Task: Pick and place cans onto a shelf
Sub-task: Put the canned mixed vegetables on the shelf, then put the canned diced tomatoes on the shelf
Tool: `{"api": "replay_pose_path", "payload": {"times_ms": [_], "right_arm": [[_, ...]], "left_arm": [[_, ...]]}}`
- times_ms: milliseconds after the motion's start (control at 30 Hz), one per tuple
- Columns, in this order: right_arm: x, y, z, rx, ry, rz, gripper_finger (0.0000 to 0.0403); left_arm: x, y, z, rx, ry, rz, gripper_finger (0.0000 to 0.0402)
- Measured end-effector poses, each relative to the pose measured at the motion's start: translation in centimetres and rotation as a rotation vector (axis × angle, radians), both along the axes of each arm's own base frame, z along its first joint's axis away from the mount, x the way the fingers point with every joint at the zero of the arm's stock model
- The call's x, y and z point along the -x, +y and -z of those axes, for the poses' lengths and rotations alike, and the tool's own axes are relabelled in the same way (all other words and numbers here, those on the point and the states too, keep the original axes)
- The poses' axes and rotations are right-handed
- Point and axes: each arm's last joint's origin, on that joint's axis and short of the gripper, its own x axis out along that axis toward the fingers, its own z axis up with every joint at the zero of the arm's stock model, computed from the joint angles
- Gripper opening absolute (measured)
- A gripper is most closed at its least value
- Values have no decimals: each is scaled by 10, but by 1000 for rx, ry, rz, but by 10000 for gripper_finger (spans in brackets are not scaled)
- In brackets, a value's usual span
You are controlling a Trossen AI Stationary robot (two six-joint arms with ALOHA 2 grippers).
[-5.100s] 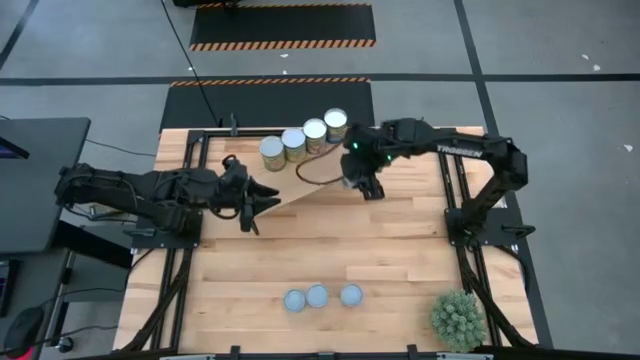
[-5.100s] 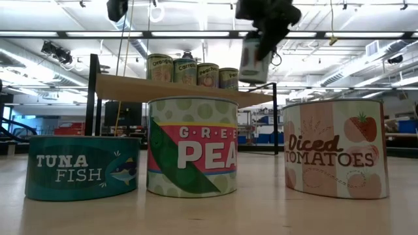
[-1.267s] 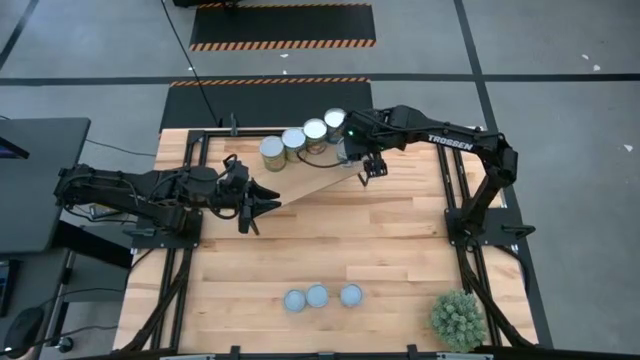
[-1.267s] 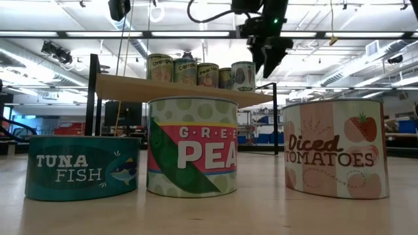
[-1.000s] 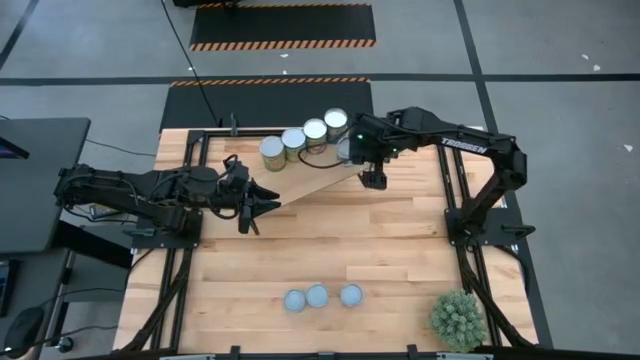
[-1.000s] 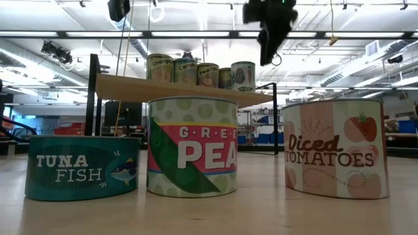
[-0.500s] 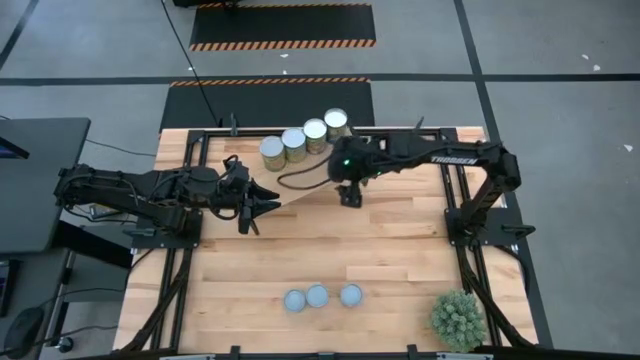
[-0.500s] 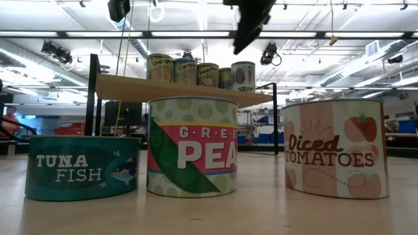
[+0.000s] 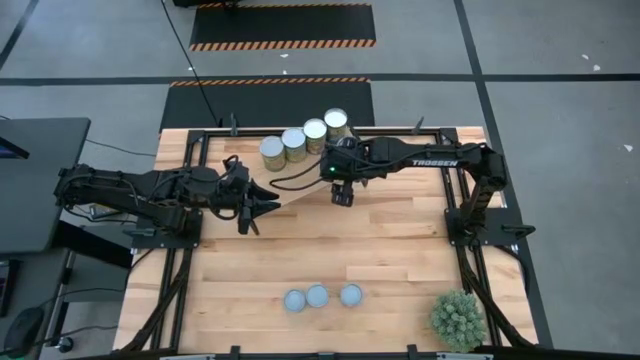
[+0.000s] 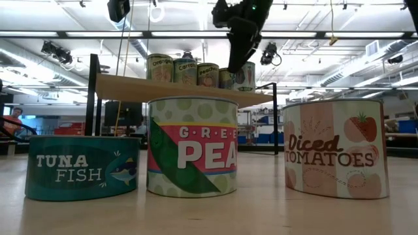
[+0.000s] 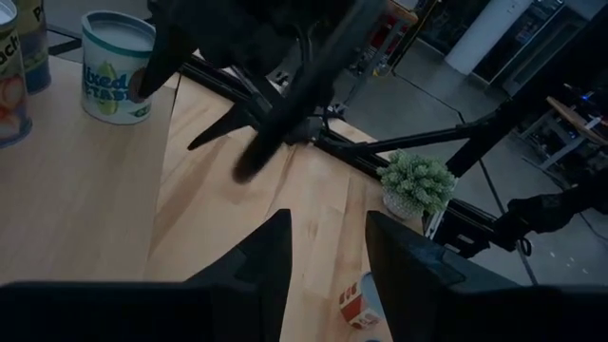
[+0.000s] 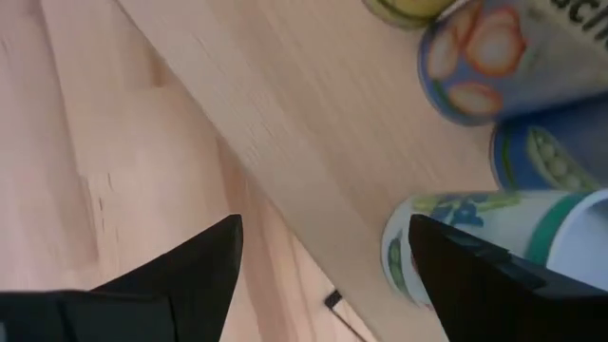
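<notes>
Several cans stand upright in a row on the tilted wooden shelf (image 9: 300, 186); one end can (image 9: 272, 152) and the other (image 9: 336, 123) show from above. In the low view the nearest shelf can (image 10: 249, 76) stands just behind my right gripper (image 10: 232, 65). That gripper (image 9: 342, 195) hangs open over the shelf board, touching nothing; its wrist view shows the board (image 12: 285, 123) and a can (image 12: 475, 249) beside it. My left gripper (image 9: 265, 203) waits open at the shelf's left end. Three cans (image 9: 317, 296) stand on the table near its front.
A green potted plant (image 9: 458, 320) sits at the table's near right corner. In the low view the tuna can (image 10: 81, 167), the peas can (image 10: 192, 147) and the tomatoes can (image 10: 336, 149) stand close before the camera. Black frame rails (image 9: 455, 180) run along both table sides.
My right gripper has drawn away from the last can on the shelf, going toward the table's left edge and a little down, and has tipped more steeply downward. The can stays upright on the shelf.
</notes>
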Motion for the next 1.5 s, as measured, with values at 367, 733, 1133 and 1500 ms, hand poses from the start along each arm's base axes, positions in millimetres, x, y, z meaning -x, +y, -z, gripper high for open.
{"api": "replay_pose_path", "payload": {"times_ms": [367, 733, 1133, 1500], "right_arm": [[6, -20, 2, 33, 72, -25, 307], [9, -13, 0, -40, 83, -103, 306], [5, 80, -8, -260, -22, -250, 306], [14, 158, -2, -322, -91, -283, 315]], "left_arm": [[0, 0, 1, -1, 7, 1, 141], [0, -1, 1, 4, 8, 19, 141], [0, -3, 2, 24, 21, 87, 141], [1, -3, 3, 80, 33, 94, 141]]}}
